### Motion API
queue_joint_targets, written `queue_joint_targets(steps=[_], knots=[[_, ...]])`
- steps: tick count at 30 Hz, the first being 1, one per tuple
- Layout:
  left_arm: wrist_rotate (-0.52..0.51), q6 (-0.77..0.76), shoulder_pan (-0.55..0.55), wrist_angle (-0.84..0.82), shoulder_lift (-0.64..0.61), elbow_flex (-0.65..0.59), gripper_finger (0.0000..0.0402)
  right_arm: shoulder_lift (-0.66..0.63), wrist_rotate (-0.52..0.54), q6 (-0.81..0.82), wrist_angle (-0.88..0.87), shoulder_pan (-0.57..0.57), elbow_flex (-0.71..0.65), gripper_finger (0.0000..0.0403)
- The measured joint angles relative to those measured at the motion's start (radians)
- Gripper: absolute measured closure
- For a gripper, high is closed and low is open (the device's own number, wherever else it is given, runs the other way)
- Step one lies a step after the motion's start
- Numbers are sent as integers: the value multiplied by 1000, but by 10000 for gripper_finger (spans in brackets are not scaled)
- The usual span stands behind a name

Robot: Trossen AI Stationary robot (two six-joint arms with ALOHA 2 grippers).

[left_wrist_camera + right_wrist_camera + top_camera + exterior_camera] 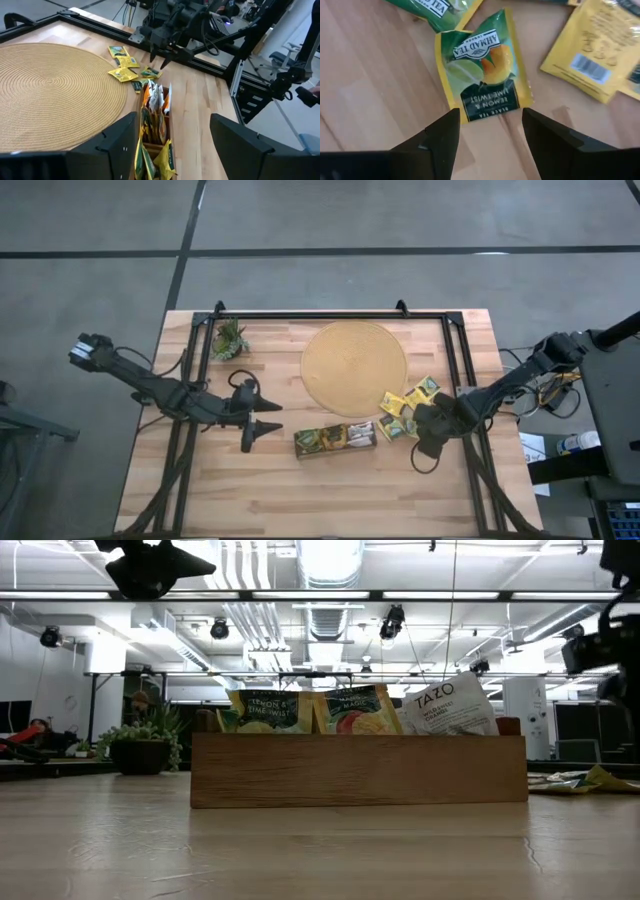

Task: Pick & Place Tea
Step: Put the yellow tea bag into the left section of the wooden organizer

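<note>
1. Pale wooden planks make up the worktop [330, 490], edged by a black metal frame [330, 315], with grey floor all around it.
2. At the far left corner stands a small green spiky plant [229, 339].
3. Left claw [268, 416] hangs over bare wood on the left half, its fingers spread wide with nothing between them, pointing toward the tray.
4. Just right of it lies a dark brown oblong tray [335, 439], packed with upright tea sachets [271, 711]; the low view shows green-yellow ones and a white one standing above the tray's wall.
5. Behind the tray lies a round woven mat [354, 367], bare on top.
6. Loose tea sachets [408, 404] lie scattered flat on the wood at the mat's near right edge, between the tray and the right claw.
7. Right claw [490, 127] hovers low over that scatter, fingers parted and holding nothing; a green-and-yellow lemon sachet [482, 67] lies flat just ahead of the fingertips, its nearest edge reaching into the gap between them, with yellow sachets [592, 55] beside it.
</note>
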Motion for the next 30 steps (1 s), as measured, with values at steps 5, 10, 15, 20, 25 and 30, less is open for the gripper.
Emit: queue_joint_targets(steps=[5,10,15,20,25,30], knots=[[-14,31,0,2,2,0,159,2,0,2,143,0,-88,193],[-51,27,0,2,2,0,159,-1,16,6,203,0,-146,193],[-51,20,0,45,17,0,159,-2,20,5,205,0,-161,218],[-51,21,0,119,56,0,159,2,12,-10,175,-2,-141,312],[-51,47,1,118,80,0,159,3,-11,-33,176,-18,-136,386],[-87,29,4,124,103,0,159,3,-17,-84,172,-24,-120,394]])
